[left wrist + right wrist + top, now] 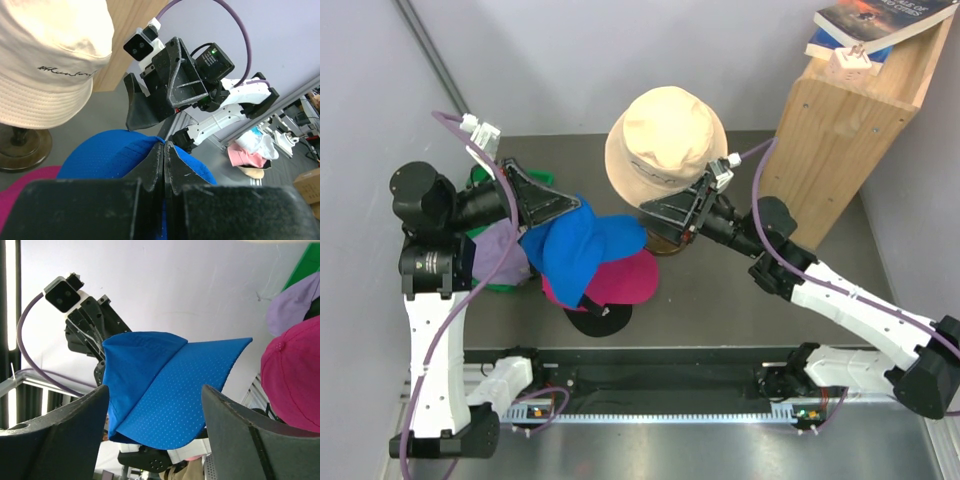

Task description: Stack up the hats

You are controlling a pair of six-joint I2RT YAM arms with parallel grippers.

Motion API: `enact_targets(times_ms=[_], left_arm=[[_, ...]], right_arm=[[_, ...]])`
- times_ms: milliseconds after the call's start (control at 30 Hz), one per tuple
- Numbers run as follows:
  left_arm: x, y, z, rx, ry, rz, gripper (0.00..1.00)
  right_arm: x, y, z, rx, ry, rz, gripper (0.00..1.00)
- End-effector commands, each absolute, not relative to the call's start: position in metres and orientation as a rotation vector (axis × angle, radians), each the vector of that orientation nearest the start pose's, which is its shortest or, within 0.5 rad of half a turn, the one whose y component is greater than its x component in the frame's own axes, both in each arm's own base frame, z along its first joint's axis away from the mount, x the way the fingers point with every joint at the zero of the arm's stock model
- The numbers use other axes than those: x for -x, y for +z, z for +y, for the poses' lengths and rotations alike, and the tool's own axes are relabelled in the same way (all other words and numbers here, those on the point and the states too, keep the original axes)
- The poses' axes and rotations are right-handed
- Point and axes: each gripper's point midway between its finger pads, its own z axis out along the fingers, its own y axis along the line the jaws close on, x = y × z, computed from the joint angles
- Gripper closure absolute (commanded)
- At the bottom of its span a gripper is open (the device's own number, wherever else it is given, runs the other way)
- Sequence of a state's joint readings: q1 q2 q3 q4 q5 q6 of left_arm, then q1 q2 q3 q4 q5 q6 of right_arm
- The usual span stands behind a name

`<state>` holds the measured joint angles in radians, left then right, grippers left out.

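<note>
Left gripper (164,147) clamped tight on the blue cap (582,250), cap held mid-table over the magenta cap (632,282) and black cap (600,321), lavender cap (498,250) at its 9 o'clock, right gripper (658,212) at its 3 o'clock, jaws spread wide, holding nothing

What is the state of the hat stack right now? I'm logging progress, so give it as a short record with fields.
left gripper: shut on the blue cap, holding it over the pile
right gripper: open, facing the blue cap
pile: magenta cap on black cap
off pile: lavender cap, under the left arm
other: beige bucket hat, behind the pile
</note>
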<state>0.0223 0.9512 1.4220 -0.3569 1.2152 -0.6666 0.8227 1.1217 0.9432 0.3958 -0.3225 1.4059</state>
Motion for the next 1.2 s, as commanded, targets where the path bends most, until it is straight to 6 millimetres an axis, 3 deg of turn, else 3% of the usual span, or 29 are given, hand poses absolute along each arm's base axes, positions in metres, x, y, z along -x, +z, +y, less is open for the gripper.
enact_targets(times_ms=[0,367,833,1033,1133,1167], left_arm=[[-0.155,0.495,-0.173,-0.626,-1.364,1.528,1.00],[-0.155,0.503,-0.173,-0.638,-1.370,1.499,1.00],[-0.145,0.495,-0.177,-0.643,-1.445,1.528,1.00],[-0.142,0.481,-0.181,-0.645,-1.475,1.558,1.00],[-0.145,0.477,-0.181,-0.641,-1.470,1.566,1.00],[-0.145,0.477,-0.181,-0.640,-1.469,1.567,1.00]], right_arm=[[-0.187,0.414,0.333,-0.171,1.975,1.657,0.24],[-0.187,0.401,0.343,-0.206,2.014,1.714,0.20],[-0.178,0.445,0.371,-0.121,2.174,1.568,0.20],[-0.173,0.457,0.376,-0.118,2.243,1.520,0.39],[-0.170,0.456,0.379,-0.110,2.245,1.535,0.56],[-0.169,0.454,0.378,-0.113,2.244,1.541,0.67]])
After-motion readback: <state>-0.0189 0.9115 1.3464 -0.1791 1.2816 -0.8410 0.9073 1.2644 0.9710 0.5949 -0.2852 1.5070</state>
